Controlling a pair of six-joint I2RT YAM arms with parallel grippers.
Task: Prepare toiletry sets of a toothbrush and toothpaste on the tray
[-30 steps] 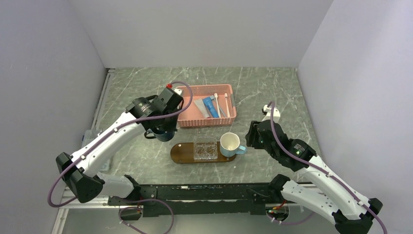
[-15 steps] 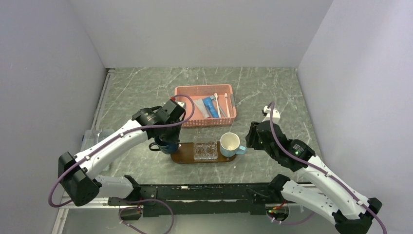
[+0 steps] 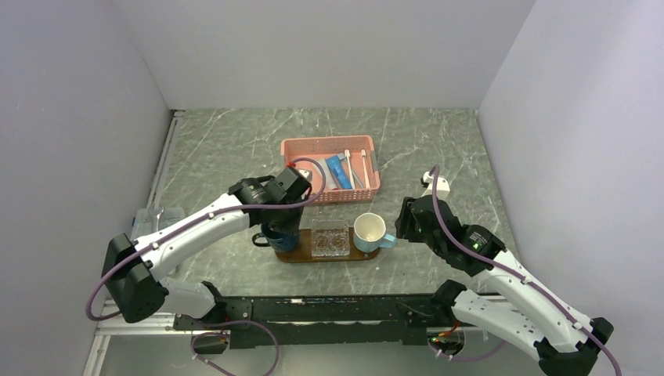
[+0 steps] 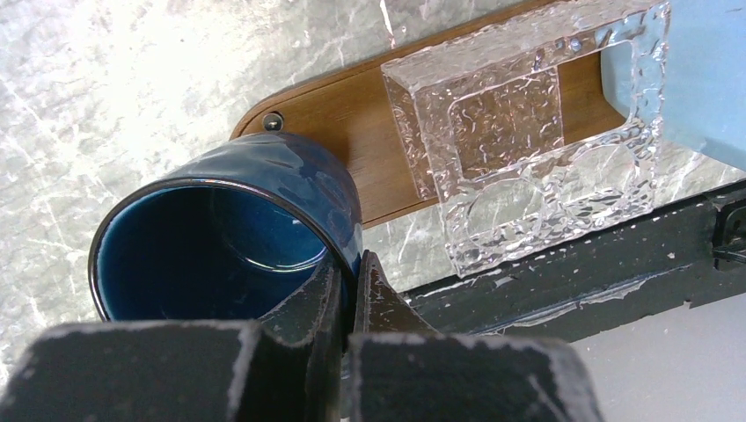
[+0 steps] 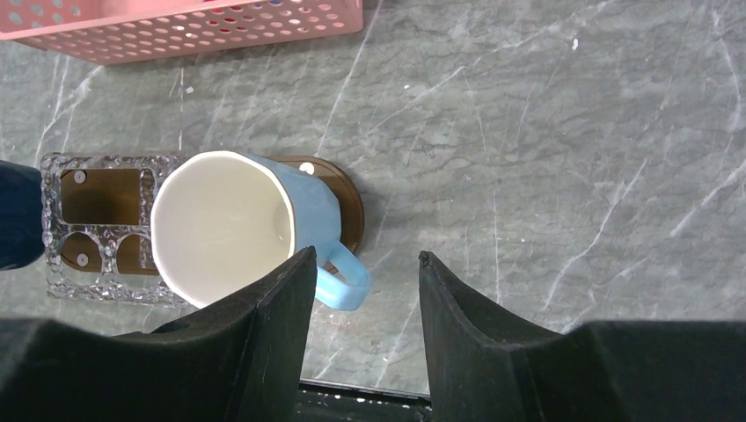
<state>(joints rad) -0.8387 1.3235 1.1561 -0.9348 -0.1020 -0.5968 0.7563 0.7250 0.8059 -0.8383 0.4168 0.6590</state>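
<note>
Two white-shelled arms here, the left arm (image 3: 196, 227) and the right arm (image 3: 509, 286), each with chunky black joints and a black base. A purple cable (image 3: 322, 178) runs along each one. A small green light (image 3: 478, 245) glows on the right arm. The left hand (image 4: 352, 281) has matte black fingers, scuffed grey. The right hand (image 5: 363, 259) is smooth, black and tapered.

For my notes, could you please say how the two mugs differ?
The dark blue mug is blue inside; the light blue mug is cream inside. The left gripper pinches the dark blue mug's rim; the light blue mug stands free. Both are at opposite ends of the tray.
</note>
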